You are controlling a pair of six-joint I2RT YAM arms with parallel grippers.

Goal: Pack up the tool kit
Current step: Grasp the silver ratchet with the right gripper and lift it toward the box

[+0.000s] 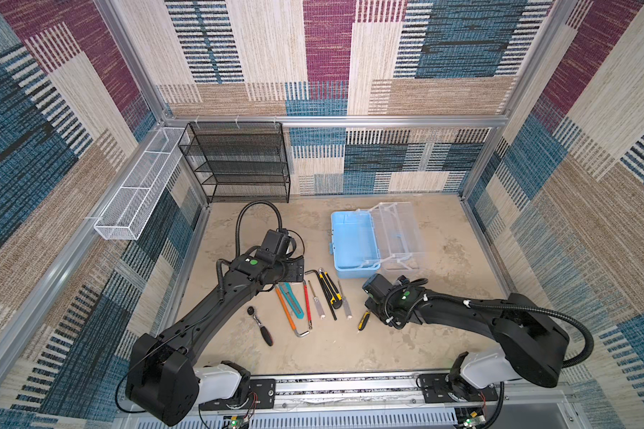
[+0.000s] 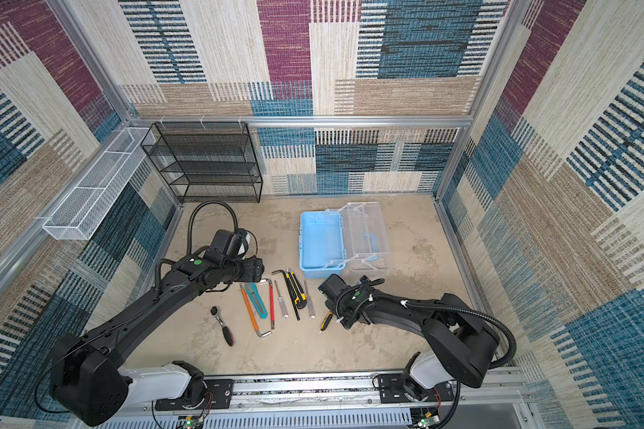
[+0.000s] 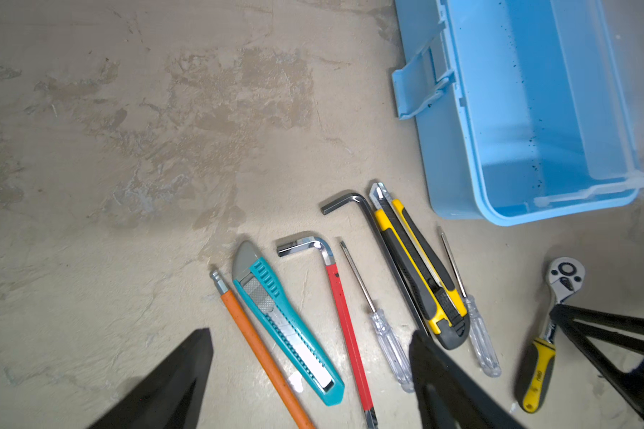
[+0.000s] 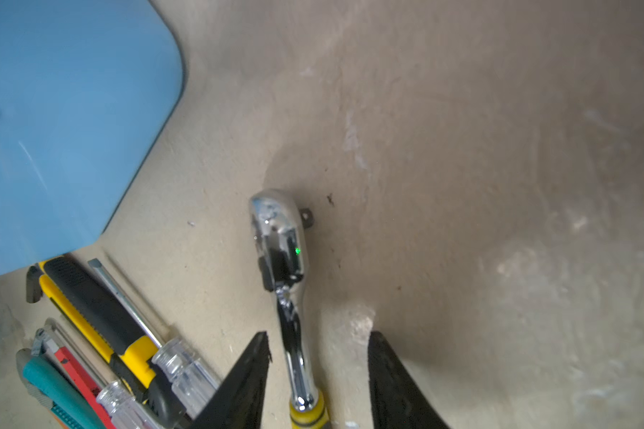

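In both top views the light blue toolbox point(image 1: 352, 241) point(image 2: 320, 241) stands open, its clear lid and tray point(image 1: 398, 232) folded back to the right. Small tools lie in a row in front of it. My left gripper point(image 3: 311, 336) point(image 1: 292, 271) hangs open and wide over the orange hex key point(image 3: 261, 353), the teal utility knife point(image 3: 287, 327) and a clear screwdriver point(image 3: 387, 345), touching none. My right gripper point(image 4: 318, 336) point(image 1: 372, 310) is open, a finger on either side of the yellow-handled ratchet point(image 4: 279, 237) point(image 1: 364, 320), with gaps on both sides.
A yellow-and-black utility knife point(image 1: 331, 289), a black hex key point(image 3: 354, 202) and a black-and-red ratchet point(image 1: 261, 327) also lie on the floor. A black wire-mesh rack point(image 1: 238, 163) stands at the back left. A white mesh basket point(image 1: 138, 197) hangs on the left wall.
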